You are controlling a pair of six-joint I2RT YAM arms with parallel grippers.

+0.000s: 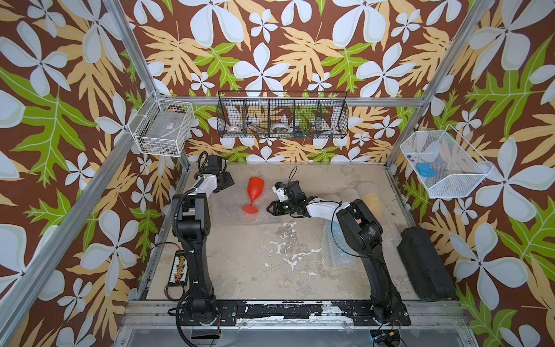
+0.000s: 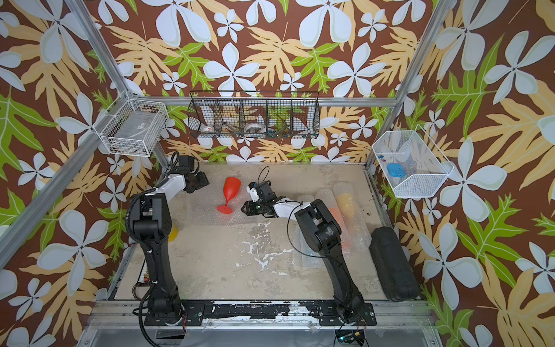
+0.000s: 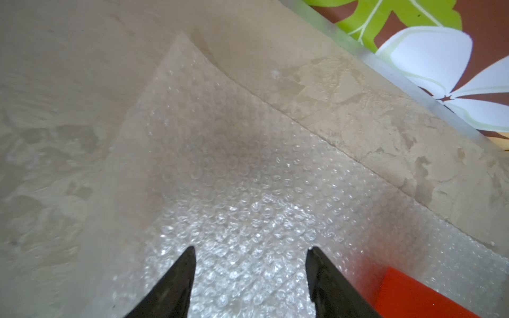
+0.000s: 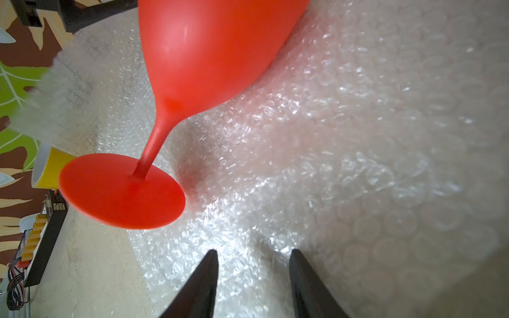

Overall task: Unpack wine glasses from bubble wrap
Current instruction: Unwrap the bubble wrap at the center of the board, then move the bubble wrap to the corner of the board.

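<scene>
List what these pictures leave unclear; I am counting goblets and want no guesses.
- Bluish wrapped bundle: top views, the right arm covers part of it; what is inside cannot be told.
- Yellow object: top view, mostly behind the left arm; right wrist view, partly behind the red goblet.
- Black wire basket: contents too small in both top views.
- Rolled bubble wrap: contents only pale blurs.

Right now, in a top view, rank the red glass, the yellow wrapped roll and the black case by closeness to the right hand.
1. red glass, just beside the right hand.
2. yellow wrapped roll, farther right, toward the back.
3. black case, table's right edge.
</scene>
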